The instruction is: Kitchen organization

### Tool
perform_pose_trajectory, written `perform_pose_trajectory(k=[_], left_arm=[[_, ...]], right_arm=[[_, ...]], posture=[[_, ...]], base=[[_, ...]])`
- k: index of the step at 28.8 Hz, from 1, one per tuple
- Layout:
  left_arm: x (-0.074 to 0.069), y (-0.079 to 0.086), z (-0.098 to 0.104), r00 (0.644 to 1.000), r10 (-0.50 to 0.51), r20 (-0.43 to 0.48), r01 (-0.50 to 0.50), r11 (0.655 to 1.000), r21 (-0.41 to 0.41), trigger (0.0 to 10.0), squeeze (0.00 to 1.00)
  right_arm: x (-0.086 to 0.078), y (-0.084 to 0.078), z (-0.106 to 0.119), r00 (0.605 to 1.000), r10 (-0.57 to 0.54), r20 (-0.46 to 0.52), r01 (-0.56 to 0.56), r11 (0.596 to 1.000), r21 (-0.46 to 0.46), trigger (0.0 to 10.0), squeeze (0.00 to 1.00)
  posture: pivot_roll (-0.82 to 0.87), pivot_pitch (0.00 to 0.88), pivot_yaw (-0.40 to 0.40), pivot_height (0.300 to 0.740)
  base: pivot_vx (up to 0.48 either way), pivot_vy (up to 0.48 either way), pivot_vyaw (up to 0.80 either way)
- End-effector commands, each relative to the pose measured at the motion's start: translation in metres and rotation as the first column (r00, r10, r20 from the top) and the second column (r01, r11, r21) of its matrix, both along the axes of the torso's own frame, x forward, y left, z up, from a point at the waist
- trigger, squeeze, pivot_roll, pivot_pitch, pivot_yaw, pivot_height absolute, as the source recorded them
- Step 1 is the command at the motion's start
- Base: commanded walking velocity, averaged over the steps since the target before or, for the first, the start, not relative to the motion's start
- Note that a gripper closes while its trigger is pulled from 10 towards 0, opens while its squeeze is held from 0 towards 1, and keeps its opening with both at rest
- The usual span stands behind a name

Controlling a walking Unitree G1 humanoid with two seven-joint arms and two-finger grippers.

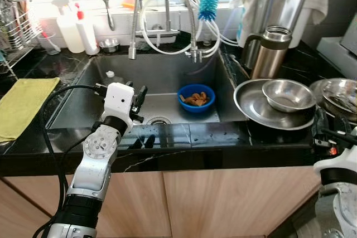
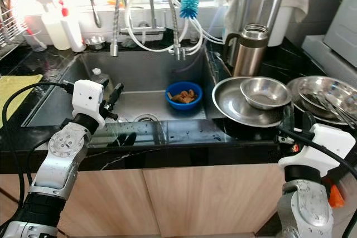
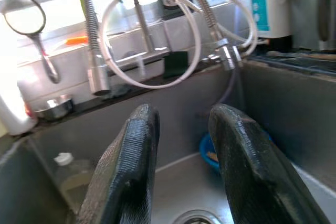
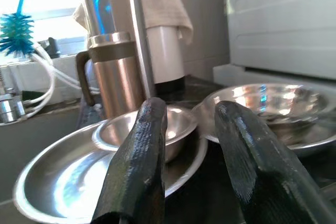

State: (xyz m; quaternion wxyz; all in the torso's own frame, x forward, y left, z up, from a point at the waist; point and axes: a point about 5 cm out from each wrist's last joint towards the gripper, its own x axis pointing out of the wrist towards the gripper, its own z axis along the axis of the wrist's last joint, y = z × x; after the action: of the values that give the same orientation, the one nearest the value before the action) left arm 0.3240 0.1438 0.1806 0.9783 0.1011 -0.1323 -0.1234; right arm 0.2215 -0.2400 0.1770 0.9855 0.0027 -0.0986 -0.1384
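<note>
barely started | blue bowl [image 1: 196, 98] of scraps sits in sink [image 1: 167, 76] | steel bowl [image 1: 288, 94] stacked on counter | left tool [image 1: 138, 97], right tool [image 4: 191, 145] both released, empty

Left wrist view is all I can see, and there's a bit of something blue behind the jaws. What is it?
Observer: It's a blue bowl on the floor of the sink, with orange-brown bits inside it.
Operator: Is there anything next to the sink?
Observer: Yes. To its right, a small steel bowl sits in a wide steel plate on the black counter.
Operator: Where's my other arm?
Observer: The right gripper is at the counter's front edge, pointing at that plate with its jaws apart and nothing between them.
</note>
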Motion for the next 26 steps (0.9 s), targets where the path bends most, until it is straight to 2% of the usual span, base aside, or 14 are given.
perform_pose_trajectory(k=[1, 14, 26], left_arm=[[0.0014, -0.0014, 0.0103, 1.000, -0.001, 0.029, 0.001, 1.000, 0.002, 10.0, 0.00], [0.0032, -0.0019, 0.0152, 0.999, 0.012, 0.033, -0.012, 1.000, -0.006, 10.0, 0.00], [0.0036, -0.0045, 0.0159, 0.999, 0.010, 0.033, -0.010, 1.000, -0.015, 10.0, 0.00]], right_arm=[[-0.0002, -0.0035, 0.0049, 1.000, -0.008, 0.008, 0.008, 1.000, -0.007, 10.0, 0.00], [-0.0013, 0.0000, 0.0032, 1.000, 0.006, 0.003, -0.006, 1.000, 0.007, 10.0, 0.00], [-0.0009, 0.0038, 0.0045, 1.000, 0.024, 0.006, -0.024, 1.000, -0.017, 10.0, 0.00]], posture=[[-0.04, 0.038, 0.052, 0.740], [-0.04, 0.043, 0.053, 0.740], [-0.04, 0.042, 0.052, 0.740]], base=[[0.000, 0.000, 0.00], [0.000, 0.000, 0.00], [0.000, 0.000, 0.00]])
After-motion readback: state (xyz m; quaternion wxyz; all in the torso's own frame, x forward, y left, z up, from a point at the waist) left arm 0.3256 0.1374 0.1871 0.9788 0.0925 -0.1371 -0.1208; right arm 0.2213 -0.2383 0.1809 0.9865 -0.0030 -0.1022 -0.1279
